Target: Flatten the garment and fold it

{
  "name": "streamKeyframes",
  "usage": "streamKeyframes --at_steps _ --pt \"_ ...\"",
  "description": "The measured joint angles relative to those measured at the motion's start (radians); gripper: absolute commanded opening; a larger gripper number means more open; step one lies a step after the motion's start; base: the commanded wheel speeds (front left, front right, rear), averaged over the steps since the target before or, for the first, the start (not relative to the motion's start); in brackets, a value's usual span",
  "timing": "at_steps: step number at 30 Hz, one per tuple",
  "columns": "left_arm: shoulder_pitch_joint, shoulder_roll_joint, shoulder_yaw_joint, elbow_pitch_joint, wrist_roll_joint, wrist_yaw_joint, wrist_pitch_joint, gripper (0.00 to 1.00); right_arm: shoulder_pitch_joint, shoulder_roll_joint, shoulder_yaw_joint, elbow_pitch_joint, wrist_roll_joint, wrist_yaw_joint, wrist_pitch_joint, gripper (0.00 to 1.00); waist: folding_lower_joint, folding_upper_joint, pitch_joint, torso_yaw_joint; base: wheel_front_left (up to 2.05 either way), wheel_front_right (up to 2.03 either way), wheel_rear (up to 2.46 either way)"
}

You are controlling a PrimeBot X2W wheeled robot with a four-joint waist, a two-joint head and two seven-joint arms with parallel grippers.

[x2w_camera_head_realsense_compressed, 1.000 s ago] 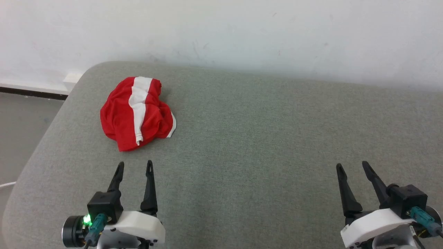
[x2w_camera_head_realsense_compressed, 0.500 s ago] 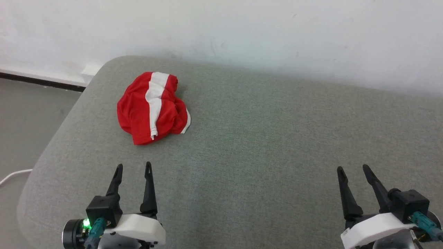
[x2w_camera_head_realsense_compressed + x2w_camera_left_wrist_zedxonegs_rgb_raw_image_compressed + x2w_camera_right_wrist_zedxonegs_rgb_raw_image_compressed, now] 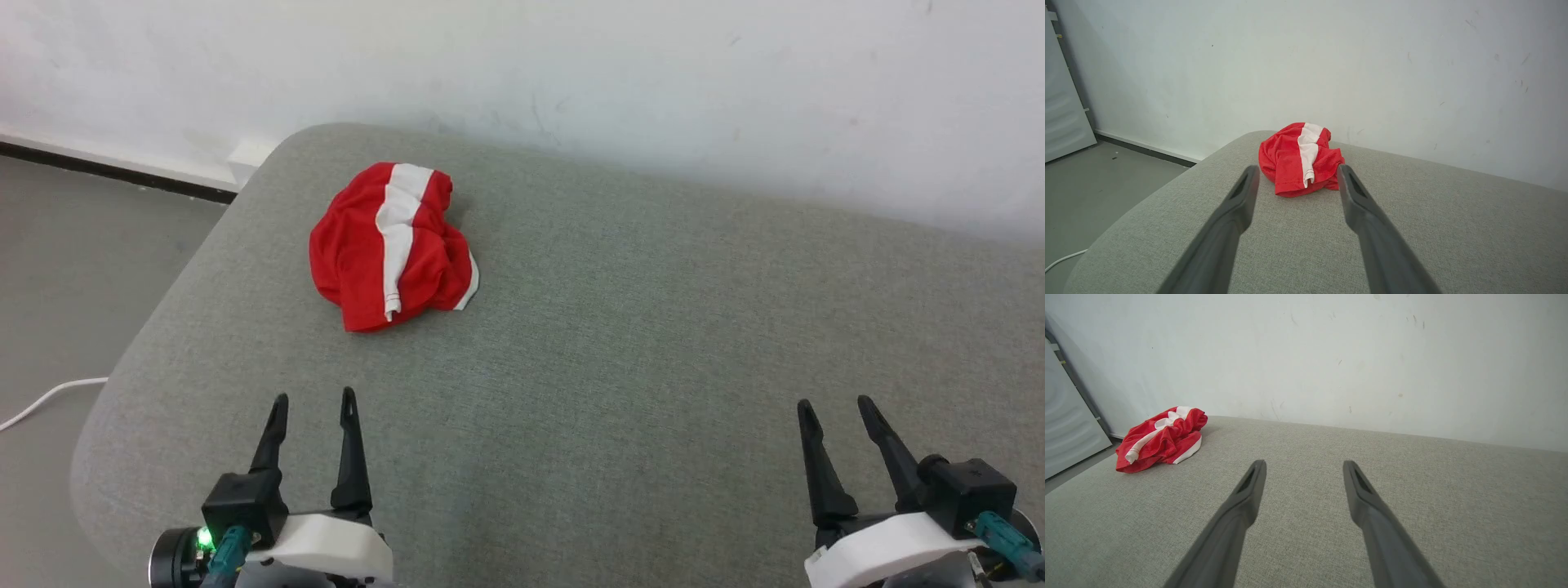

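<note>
Right gripper point(image 3: 1303, 463): we found its two dark fingers spread apart, holding nothing.
Garment point(image 3: 1161, 439): we saw it crumpled, far left on the grey cushion point(image 3: 1433, 486).

Scuffed white wall point(image 3: 571, 65), dark baseboard point(image 3: 114, 171), grey floor point(image 3: 82, 286) — 1 white cable point(image 3: 49, 396) beside a grey fabric-covered surface point(image 3: 653, 367)

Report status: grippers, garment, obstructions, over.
Left gripper open, empty, short of garment. Right gripper open, empty, farther off. Garment crumpled on grey cushion, untouched. Nothing in between.
</note>
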Motion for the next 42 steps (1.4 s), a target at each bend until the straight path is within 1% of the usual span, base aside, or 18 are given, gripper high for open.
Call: streamKeyframes --at_steps 22,30,42 --pt "0.025 0.0 -0.007 0.005 -0.035 0.036 -0.045 1.0 0.016 0.0 0.002 0.015 0.026 0.0 -0.048 1.0 0.0 0.0 -0.006 0.07 0.0 0.0 0.0" --pt "0.03 0.0 -0.012 0.017 -0.038 0.049 -0.062 1.0 0.028 0.0 0.005 0.016 0.008 0.0 -0.061 1.0 0.0 0.0 -0.007 0.093 0.0 0.0 0.0" --pt "0.03 0.0 -0.017 0.041 -0.026 0.049 -0.062 1.0 0.028 0.0 0.004 0.016 0.006 0.0 -0.066 1.0 -0.0001 0.0 -0.011 0.094 0.0 0.0 0.0"
